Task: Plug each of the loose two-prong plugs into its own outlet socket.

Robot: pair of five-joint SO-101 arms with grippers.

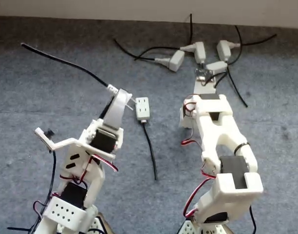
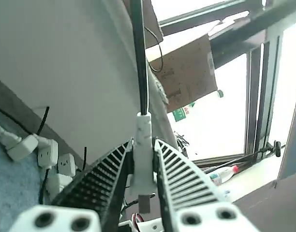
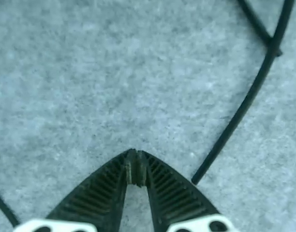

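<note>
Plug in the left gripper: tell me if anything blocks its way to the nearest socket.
Nothing visible does. The left gripper is shut on the plug; in the high view the socket lies on the carpet well below it, and the socket's cable trails away from the gap.

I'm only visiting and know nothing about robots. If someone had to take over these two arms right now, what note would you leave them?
Left gripper: shut on a white two-prong plug with a black cable, held well above the small white outlet socket on the grey carpet.
Right gripper: shut, with nothing seen in it, low over the carpet near the far cluster of white plugs and sockets.
Done: one plug is in hand, not yet inserted.
Left: push it into the lone socket. Check the far cluster, since I cannot tell which of those are already joined.
</note>
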